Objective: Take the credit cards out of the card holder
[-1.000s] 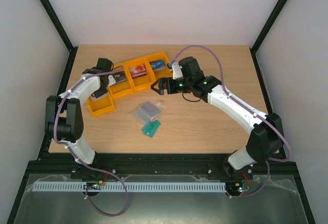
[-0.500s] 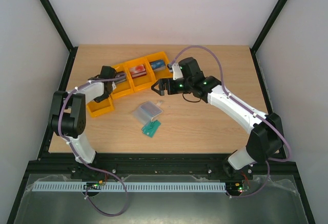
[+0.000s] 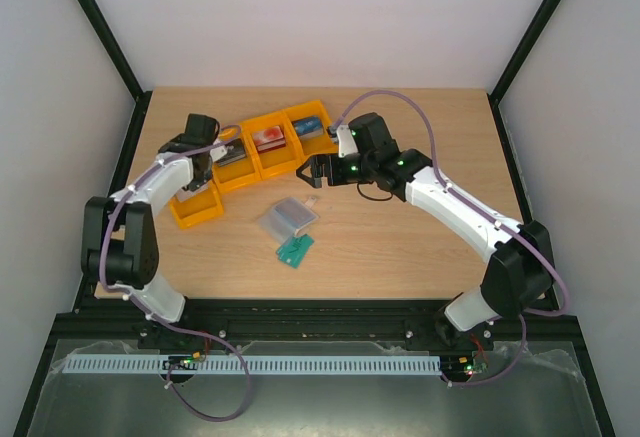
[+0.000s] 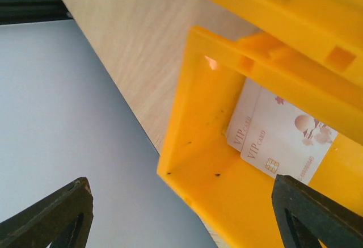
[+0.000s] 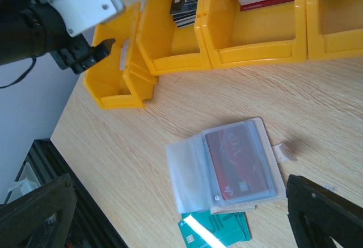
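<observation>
At bench (image 3: 420, 247) centre: card holder (image 5: 227, 165) lay open and flat, clear pockets facing up
Dark red credit card (image 5: 238, 165): seated inside one clear pocket of the holder
Green card (image 5: 215, 231): on the bench at the holder's edge
Left claw (image 4: 184, 211): released, jaws wide apart, empty, over the end yellow bin (image 4: 193, 146)
Pale cards (image 4: 278, 140): lying in that bin, marked VIP
Right claw (image 3: 311, 170): released, empty, above the bench near the holder

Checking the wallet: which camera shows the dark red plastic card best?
Right wrist: the dark red plastic card lies plainly inside the open beige wallet. Top external shows only a tiny wallet; left wrist shows neither.
</observation>
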Motion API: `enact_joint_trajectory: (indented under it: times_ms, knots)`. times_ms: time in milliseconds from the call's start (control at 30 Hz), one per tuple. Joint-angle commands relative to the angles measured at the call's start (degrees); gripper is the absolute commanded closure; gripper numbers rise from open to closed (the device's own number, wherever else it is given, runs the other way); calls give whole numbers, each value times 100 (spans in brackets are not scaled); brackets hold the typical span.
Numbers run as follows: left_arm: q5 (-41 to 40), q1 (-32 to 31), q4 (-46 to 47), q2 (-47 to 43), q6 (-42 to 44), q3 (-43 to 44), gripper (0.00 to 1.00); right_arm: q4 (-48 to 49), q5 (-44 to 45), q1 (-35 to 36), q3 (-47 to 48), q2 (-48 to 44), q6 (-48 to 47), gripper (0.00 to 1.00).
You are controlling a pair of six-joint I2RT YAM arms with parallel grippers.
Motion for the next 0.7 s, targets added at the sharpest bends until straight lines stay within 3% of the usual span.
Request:
enact_joint_trajectory:
  times_ms: [0, 133, 300, 433, 533, 667]
  knots:
    - [722, 66, -528, -413, -213, 244, 12, -90, 54, -25, -35, -215, 21, 1]
    - [1824, 247, -1387, -583, -576, 345, 17, -78, 49, -22, -79, -245, 21, 1]
    - [3055, 596, -2730, 99, -1315, 805, 53, -58, 18, -22, -76, -203, 30, 1]
    - [3302, 787, -2793, 529, -1704, 703, 69, -33, 4, -22, -81, -201, 30, 1]
    - [3066, 882, -2519, 723, -1895, 633, 72, -41, 8, -22, -86, -214, 13, 1]
    - [3051, 891, -2172, 912, -2118, 625, 70, -46, 42, -22, -98, -213, -6, 1]
